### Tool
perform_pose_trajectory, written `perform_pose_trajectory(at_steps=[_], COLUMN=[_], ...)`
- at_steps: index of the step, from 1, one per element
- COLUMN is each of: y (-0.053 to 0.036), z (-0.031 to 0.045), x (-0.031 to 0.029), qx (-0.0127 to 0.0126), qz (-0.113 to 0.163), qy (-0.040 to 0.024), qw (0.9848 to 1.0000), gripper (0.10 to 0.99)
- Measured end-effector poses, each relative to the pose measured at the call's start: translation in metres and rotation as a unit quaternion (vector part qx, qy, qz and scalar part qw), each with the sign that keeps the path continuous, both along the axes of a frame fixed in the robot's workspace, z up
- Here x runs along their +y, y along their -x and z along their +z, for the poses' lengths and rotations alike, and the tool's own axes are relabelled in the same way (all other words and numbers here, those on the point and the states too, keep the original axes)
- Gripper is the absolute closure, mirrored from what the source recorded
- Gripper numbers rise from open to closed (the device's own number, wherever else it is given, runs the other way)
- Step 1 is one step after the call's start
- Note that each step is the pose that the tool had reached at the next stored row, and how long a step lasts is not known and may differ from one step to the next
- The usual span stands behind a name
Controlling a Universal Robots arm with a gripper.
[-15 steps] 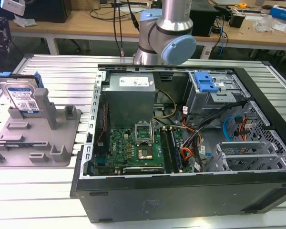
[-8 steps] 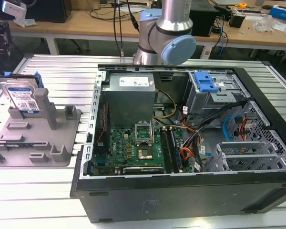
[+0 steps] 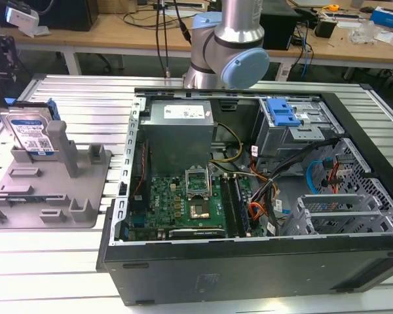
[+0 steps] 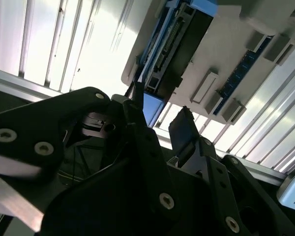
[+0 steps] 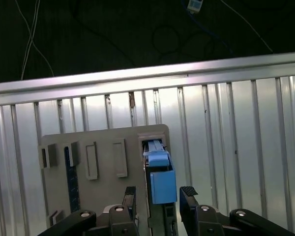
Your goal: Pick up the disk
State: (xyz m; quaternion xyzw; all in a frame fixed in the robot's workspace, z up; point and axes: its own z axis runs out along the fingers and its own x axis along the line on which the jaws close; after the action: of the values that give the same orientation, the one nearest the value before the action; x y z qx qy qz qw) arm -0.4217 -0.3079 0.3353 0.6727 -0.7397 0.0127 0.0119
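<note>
**A:** Which step is in hand?

**B:** The approach, I judge. The gripper (image 5: 159, 197) is spread wide and pinches nothing. In the first wrist view it hangs in line with the disk (image 5: 160, 179), with one finger to each side of the blue rail and a gap showing on both sides. I cannot tell how high above the disk it sits.

**A:** Where does the disk sit?

**B:** At nine o'clock in the exterior view. It stands on edge in a slot of the grey fixture (image 3: 95, 167), label toward the camera, with a tall post (image 3: 64, 147) just beside it at its three o'clock.

**A:** What does a grasp call for from here?

**B:** By my reckoning, a straight descent that keeps the fingers clear of that post. After that, an even squeeze on the two flat faces, because bare metal may slip, and a lift along the slot and not across it.

**A:** Any other containers?

**B:** The open computer case (image 3: 249, 265) runs from the centre toward three o'clock. It holds a power supply (image 3: 180, 124), a motherboard (image 3: 183, 203), loose cables (image 3: 262, 203) and a blue drive bracket (image 3: 281, 114) at one o'clock. The fixture holds the disk, and another slot holds a thin memory stick.
</note>
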Motion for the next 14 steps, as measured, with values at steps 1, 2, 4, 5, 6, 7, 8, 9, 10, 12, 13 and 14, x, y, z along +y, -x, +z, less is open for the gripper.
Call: perform_pose_trajectory(at_steps=[1,2,4,5,6,7,8,9,10,12,13,14], y=[0.0003,0.0007,0.0026,0.0035,0.0045,0.0058,0.0070,0.0076,0.0076,0.0077,0.0077,0.0077], z=[-0.0010,-0.0020,-0.0047,-0.0062,-0.0074,-0.0092,-0.0112,-0.0121,-0.0130,-0.0170,-0.0180,-0.0189], x=[0.0001,0.0001,0.0002,0.0004,0.0008,0.0014,0.0025,0.0031,0.0031,0.0032,0.0034,0.0036], qx=[-0.0006,-0.0008,-0.0010,-0.0018,-0.0026,-0.0038,-0.0052,-0.0056,-0.0058,-0.0058,-0.0058,-0.0057], qz=[0.001,0.001,0.002,0.003,0.004,0.005,0.007,0.008,0.009,0.010,0.010,0.010], qy=[0.0003,0.0005,0.0014,0.0020,0.0025,0.0034,0.0047,0.0058,0.0065,0.0069,0.0070,0.0070], qw=[1.0000,1.0000,1.0000,1.0000,1.0000,1.0000,1.0000,0.9999,0.9999,0.9999,0.9999,0.9999], gripper=[0.604,0.604,0.604,0.604,0.604,0.604,0.604,0.604,0.604,0.604,0.604,0.604])
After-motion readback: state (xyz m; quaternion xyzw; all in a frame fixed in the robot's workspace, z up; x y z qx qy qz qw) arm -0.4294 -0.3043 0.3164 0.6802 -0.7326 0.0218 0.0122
